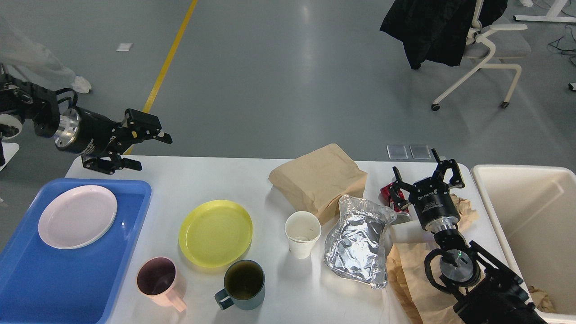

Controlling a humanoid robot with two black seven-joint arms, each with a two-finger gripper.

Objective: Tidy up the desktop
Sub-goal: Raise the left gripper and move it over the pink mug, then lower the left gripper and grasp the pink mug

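The white desktop (202,180) carries a yellow plate (215,233), a pink mug (158,281), a dark green mug (243,283), a white paper cup (302,233), a brown paper bag (319,180), crumpled foil (357,240) and a red can (392,196). My left gripper (146,150) is raised above the desktop's far left corner, open and empty, pointing right. My right gripper (425,172) stands open above the red can and crumpled brown paper (463,209), holding nothing.
A blue tray (67,279) at the left holds a pale pink plate (77,216). A cream bin (531,225) stands at the right with paper scraps inside. More brown paper (409,279) lies near the front right. A chair with a black coat (432,27) stands behind.
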